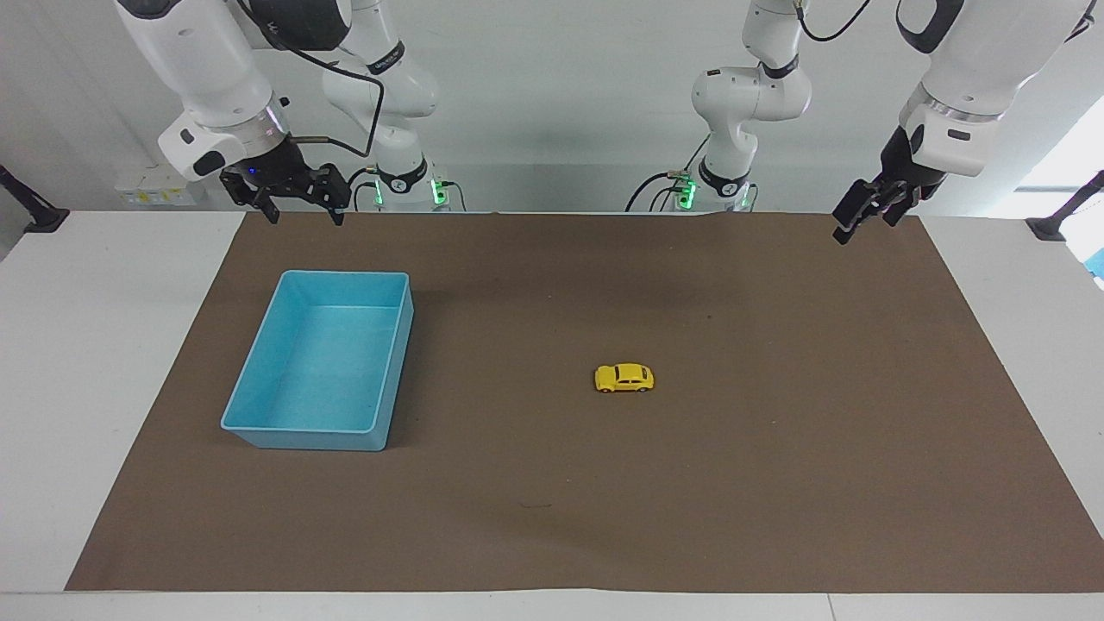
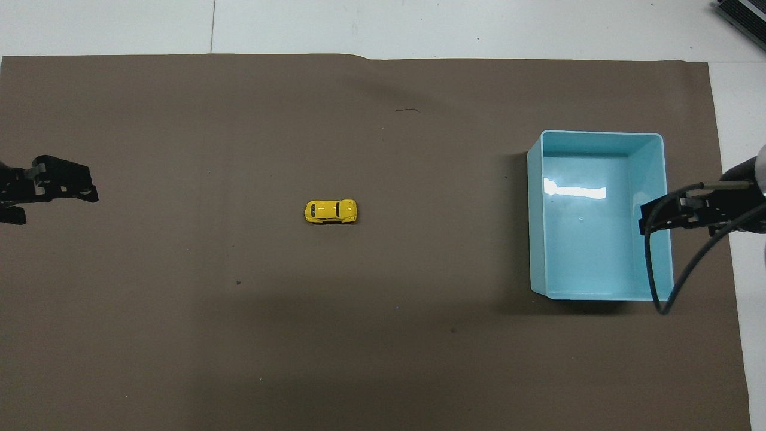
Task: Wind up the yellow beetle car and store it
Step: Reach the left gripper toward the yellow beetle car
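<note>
Resting on its wheels, the yellow beetle car (image 1: 624, 379) sits mid-mat on the desk (image 1: 86, 345), well apart from the blue bin (image 1: 259, 427) toward the right arm's end. The right hand (image 1: 304, 213) hangs spread and empty. The left hand (image 1: 865, 218), also spread, hangs over the mat's edge.

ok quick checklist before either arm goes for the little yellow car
1. Yellow beetle car on its wheels on the brown mat: ok.
2. Nothing beside the car to block a grasp: ok.
3. Blue bin holds nothing, toward the right arm's end: ok.
4. Left gripper open, holding nothing, up over the mat's edge: ok.
5. Right gripper open, holding nothing: ok.
6. Car's wind-up mechanism: cannot tell.
</note>
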`<state>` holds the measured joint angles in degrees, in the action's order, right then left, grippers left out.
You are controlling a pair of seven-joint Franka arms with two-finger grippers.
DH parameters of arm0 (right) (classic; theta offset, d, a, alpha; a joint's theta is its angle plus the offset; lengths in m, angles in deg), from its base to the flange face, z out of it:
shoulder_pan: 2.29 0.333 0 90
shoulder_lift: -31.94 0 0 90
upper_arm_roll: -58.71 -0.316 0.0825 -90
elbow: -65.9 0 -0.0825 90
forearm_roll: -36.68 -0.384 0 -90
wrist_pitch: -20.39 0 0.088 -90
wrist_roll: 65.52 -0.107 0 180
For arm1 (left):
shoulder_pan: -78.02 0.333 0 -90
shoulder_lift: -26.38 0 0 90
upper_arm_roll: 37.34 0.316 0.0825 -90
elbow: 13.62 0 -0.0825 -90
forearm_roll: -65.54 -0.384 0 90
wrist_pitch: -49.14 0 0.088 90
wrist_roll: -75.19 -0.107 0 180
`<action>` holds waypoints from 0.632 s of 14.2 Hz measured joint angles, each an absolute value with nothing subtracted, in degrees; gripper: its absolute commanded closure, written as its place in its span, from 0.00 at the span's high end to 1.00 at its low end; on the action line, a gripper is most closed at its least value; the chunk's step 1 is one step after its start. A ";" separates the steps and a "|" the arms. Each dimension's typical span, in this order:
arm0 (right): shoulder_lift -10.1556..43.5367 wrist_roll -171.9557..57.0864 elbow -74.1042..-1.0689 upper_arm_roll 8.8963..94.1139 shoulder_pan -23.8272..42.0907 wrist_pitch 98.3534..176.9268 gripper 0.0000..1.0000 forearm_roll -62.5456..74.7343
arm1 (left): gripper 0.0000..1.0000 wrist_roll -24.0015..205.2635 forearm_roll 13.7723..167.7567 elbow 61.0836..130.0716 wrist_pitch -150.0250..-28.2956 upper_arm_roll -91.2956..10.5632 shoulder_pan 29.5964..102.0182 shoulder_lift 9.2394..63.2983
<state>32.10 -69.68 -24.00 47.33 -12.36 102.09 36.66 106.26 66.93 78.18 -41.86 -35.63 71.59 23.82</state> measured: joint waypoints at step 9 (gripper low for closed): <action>32.10 -69.68 -24.00 47.33 -12.36 102.09 1.00 36.66 | 1.00 143.93 67.94 82.32 -50.85 -35.81 66.38 25.35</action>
